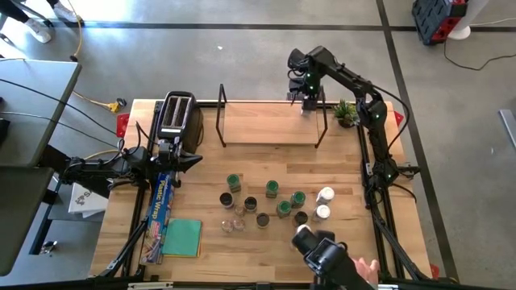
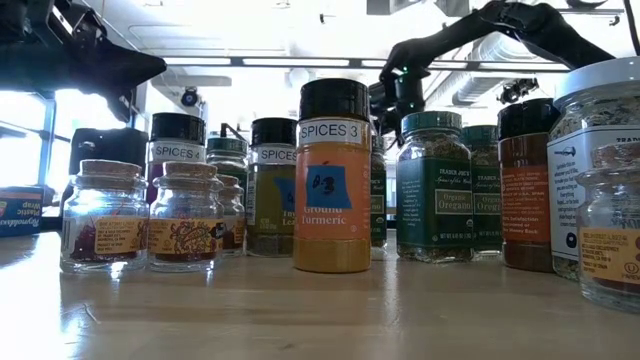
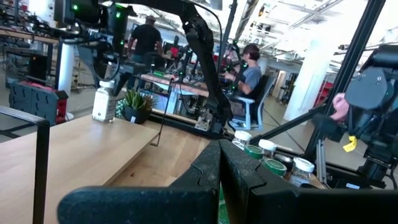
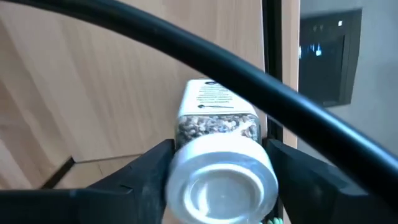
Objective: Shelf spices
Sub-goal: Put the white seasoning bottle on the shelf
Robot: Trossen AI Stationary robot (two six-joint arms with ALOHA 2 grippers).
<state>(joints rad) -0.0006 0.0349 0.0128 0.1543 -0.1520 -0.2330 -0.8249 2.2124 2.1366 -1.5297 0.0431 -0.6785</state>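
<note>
With the right pincer (image 4: 217, 168) spread around the white-lidded spice jar (image 4: 219, 155) at the shelf's (image 1: 266, 121) wire end, brushing it could topple it.

This is a robotics lab or open workshop floor. A wooden table (image 1: 266, 165) stands on bare grey concrete, framed by black rails, while beyond it people (image 3: 249, 71) sit at cluttered workbenches under strip lights and exposed ceiling ducts (image 2: 500, 45).
</note>
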